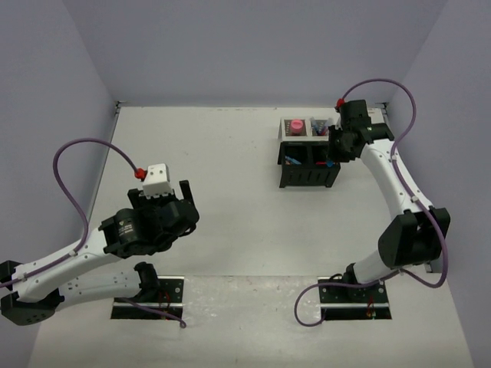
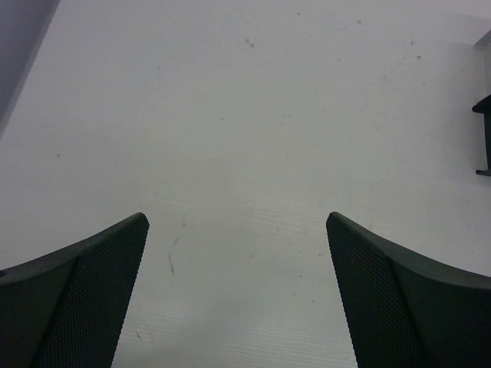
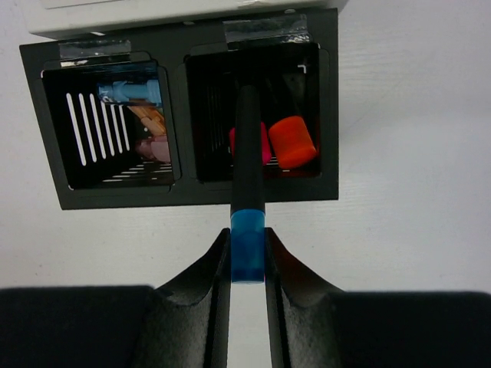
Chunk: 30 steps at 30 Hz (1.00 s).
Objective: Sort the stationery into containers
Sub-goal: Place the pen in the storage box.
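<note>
White tabletop (image 1: pixel 230 192), black mesh organizer (image 3: pixel 180 195) at far right. Right gripper (image 3: pixel 247 253) pinched narrow on blue-ended pen (image 3: pixel 247 153), tip pointing into dark lower compartment holding orange highlighter (image 3: pixel 291 142). Left gripper (image 2: pixel 236 222) spread wide, empty. Risk: released tilted, pen props on highlighters, topples over rim.

Pen (image 3: pixel 248 153) tip: lost in shadow inside the organizer (image 3: pixel 331 115), ahead of the right gripper (image 3: pixel 247 239).
Organizer (image 2: pixel 483 138) edge: cropped, right of the left gripper (image 2: pixel 236 220).

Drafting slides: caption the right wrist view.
Right gripper grips a thin blue-ended black pen aimed into the black mesh organizer.
</note>
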Available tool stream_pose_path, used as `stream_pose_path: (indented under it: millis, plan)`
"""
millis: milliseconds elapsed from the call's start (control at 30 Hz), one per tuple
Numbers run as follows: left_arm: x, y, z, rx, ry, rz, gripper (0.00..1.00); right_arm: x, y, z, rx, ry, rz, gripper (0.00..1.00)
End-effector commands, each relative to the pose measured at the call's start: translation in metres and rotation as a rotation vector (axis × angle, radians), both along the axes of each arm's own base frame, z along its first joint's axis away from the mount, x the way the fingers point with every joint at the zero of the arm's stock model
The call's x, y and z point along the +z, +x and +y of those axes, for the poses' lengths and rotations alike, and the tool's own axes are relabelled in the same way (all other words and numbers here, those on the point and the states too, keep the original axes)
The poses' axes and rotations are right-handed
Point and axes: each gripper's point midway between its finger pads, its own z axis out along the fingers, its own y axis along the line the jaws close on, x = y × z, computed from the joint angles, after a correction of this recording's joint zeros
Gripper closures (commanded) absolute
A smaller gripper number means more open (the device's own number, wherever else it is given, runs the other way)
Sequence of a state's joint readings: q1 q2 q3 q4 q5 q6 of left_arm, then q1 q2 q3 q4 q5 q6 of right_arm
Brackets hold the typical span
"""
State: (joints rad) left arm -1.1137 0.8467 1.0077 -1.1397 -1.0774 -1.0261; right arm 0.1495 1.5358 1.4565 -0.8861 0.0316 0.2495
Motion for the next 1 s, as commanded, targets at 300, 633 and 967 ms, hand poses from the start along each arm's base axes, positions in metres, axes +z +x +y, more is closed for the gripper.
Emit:
stream_pose_path:
  millis: [300,633,967]
  plan:
    - [0.000,0.001,-0.014,-0.094,0.032,0.023,0.00,-0.018,0.017,0.006,0.096,-0.029,0.160,0.87]
    - [-0.016,0.000,-0.002,-0.007,0.061,0.040,0.00,0.052,0.038,-0.006,-0.017,-0.064,-0.033,0.18]
    - [-0.039,0.024,-0.023,0.025,-0.046,0.128,0.00,0.102,-0.035,0.055,0.105,0.017,-0.541,0.01]
